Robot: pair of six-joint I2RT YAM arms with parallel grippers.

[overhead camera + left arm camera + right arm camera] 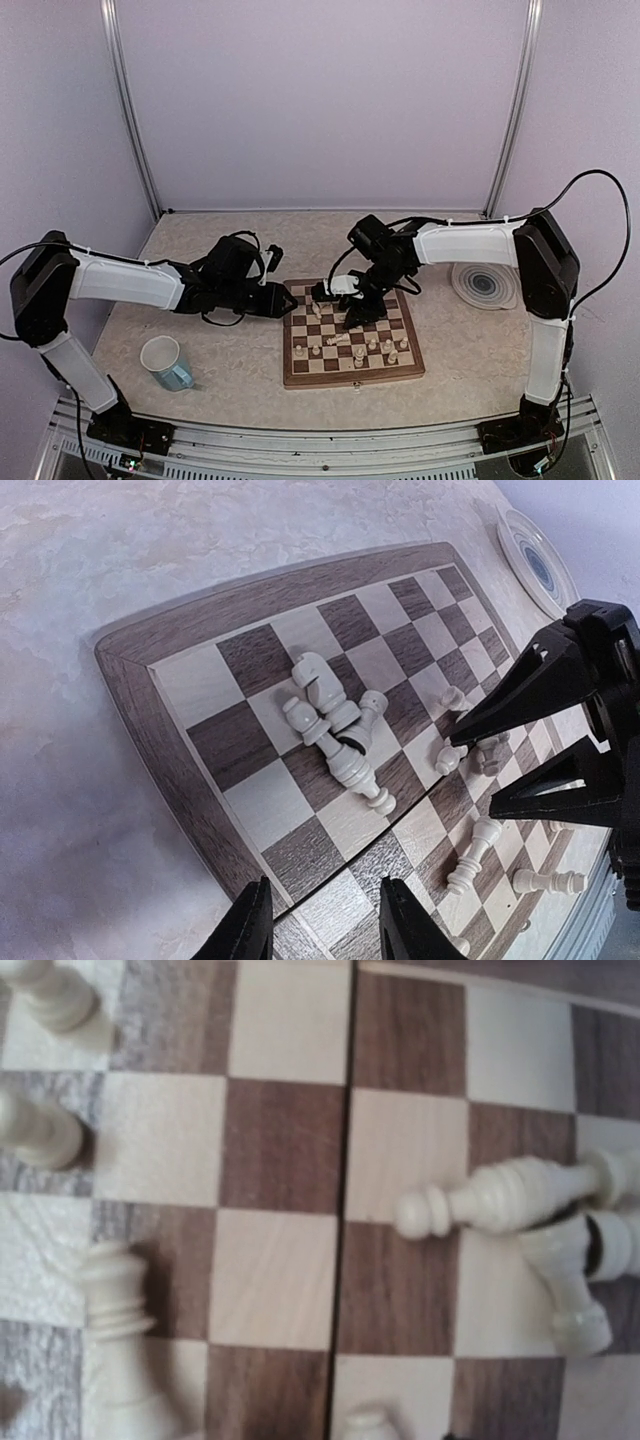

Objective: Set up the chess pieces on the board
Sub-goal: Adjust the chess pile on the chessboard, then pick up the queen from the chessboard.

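Soft, even light fills the top view; the arms point(120, 285) cast only faint shadows on the table point(230, 360). The left wrist view is bright and sharp at its centre, but the lens bows the edges of the board point(160, 645). The right wrist view is close and blurred throughout; the pieces point(500, 1200) throw short, dark shadows.

Probably a lab: plain white enclosure walls point(320, 100), aluminium rails point(130, 110).
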